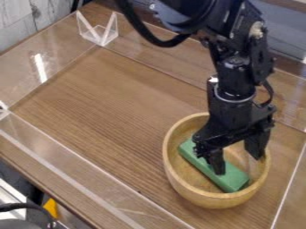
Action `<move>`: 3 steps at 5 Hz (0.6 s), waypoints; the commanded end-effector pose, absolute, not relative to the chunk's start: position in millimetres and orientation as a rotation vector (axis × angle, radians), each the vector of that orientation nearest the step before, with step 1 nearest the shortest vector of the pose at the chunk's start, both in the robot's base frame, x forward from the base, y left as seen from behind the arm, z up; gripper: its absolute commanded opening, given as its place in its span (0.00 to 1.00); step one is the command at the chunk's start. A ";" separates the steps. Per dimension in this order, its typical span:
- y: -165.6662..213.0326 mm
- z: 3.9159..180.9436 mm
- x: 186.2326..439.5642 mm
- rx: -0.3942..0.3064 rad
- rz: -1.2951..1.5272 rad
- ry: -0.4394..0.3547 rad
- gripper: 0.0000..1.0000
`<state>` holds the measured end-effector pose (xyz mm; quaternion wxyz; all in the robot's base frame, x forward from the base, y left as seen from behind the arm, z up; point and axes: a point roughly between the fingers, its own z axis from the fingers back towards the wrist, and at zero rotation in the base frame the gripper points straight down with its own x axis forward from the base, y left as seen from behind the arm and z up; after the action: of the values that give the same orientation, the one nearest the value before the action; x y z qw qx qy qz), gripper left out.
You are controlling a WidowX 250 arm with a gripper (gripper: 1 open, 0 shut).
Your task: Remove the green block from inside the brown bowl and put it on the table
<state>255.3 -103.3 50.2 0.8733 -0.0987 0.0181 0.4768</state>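
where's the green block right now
The green block lies inside the brown bowl, toward the lower right of the camera view, with the claw just above it.

Unobstructed surface: table [89,103], left of bowl [185,192]. Bowl wall encloses green block [213,167] — pincer [235,161] overhead obstructs access from above.
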 end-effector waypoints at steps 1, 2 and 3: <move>-96.9 54.0 257.7 -0.228 1.014 0.015 1.00; -93.4 51.5 257.4 -0.226 1.046 0.014 1.00; -90.2 50.1 256.8 -0.221 1.073 0.013 1.00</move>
<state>255.1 -95.2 47.8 0.8561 -0.1040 0.0129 0.5061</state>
